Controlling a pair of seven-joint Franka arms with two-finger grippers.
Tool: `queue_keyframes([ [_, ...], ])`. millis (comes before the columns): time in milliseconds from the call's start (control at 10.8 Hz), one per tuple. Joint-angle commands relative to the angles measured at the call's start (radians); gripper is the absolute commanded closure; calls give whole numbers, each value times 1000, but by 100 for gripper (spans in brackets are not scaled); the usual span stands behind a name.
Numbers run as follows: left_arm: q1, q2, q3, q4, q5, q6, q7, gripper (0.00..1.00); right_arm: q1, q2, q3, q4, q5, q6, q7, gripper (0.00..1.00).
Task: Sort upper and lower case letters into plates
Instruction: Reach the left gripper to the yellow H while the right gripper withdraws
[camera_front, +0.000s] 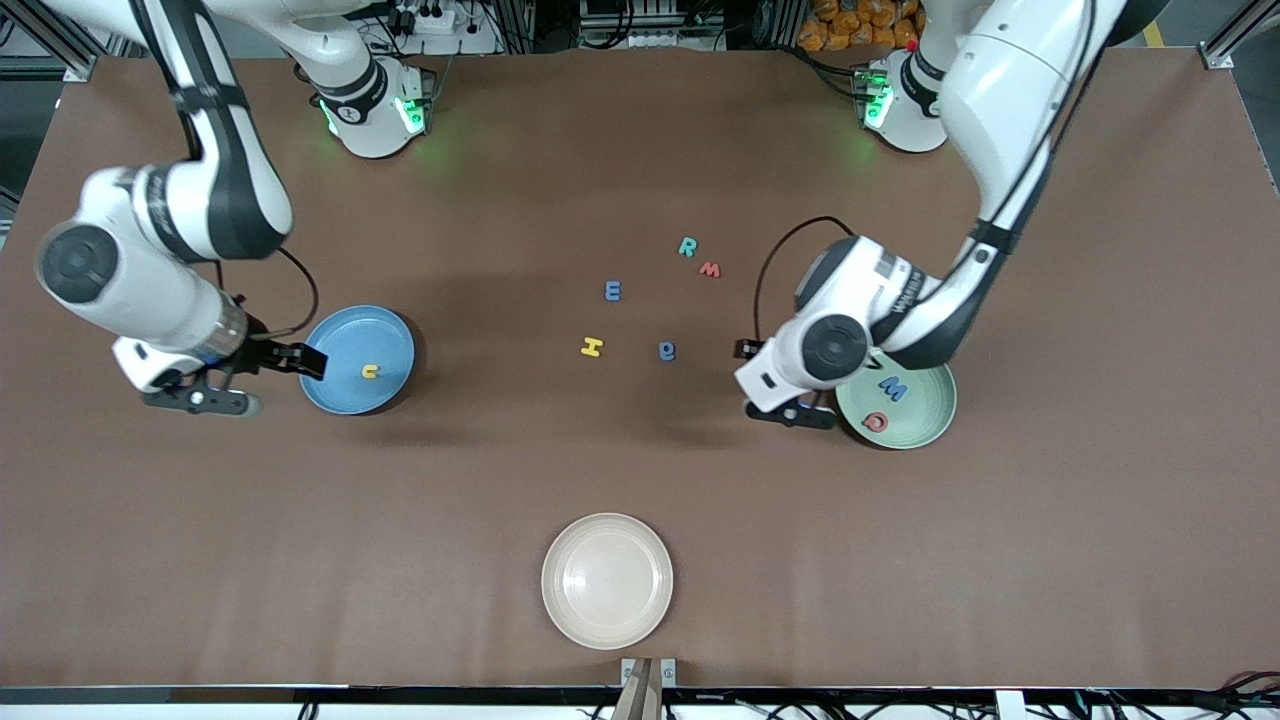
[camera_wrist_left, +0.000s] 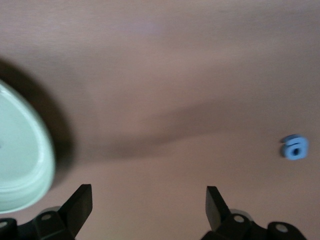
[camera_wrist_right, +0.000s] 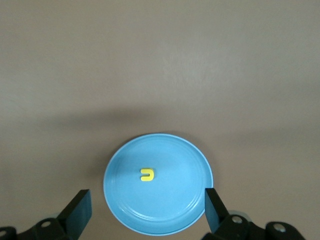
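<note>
Both hands open | yellow u (camera_wrist_right: 147, 174) in blue plate (camera_wrist_right: 125, 200)

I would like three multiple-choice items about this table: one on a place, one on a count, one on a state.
1. Where is the yellow u?
A. in the blue plate
B. in the cream plate
C. on the bare table

2. How many letters lie on the table outside all plates?
A. three
B. five
C. seven

3. How are the right gripper's fingers?
A. shut on a letter
B. open, holding nothing
C. shut, holding nothing

Answers:
1 A: it rests inside the blue rim.
2 B: R, w, E, H, a.
3 B: its fingers stand apart above the plate.
</note>
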Motion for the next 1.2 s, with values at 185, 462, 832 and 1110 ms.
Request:
queue_keyframes([
  [185, -74, -10, 7, 3, -30, 65, -219, 0, -6, -70, 6, 124, 19, -110, -130, 0],
  [462, -118, -7, 9, 3, -37, 135, -341, 0, -2, -67, 6, 218, 19, -189, -142, 0],
  [832, -186, 13, 13, 2, -24, 246, -388, 0, 16, -61, 13, 293, 22, -257, -139, 0],
  [1110, -219, 37, 15, 3, -25, 321, -537, 0, 22, -71, 13, 308, 22, -264, -139, 0],
])
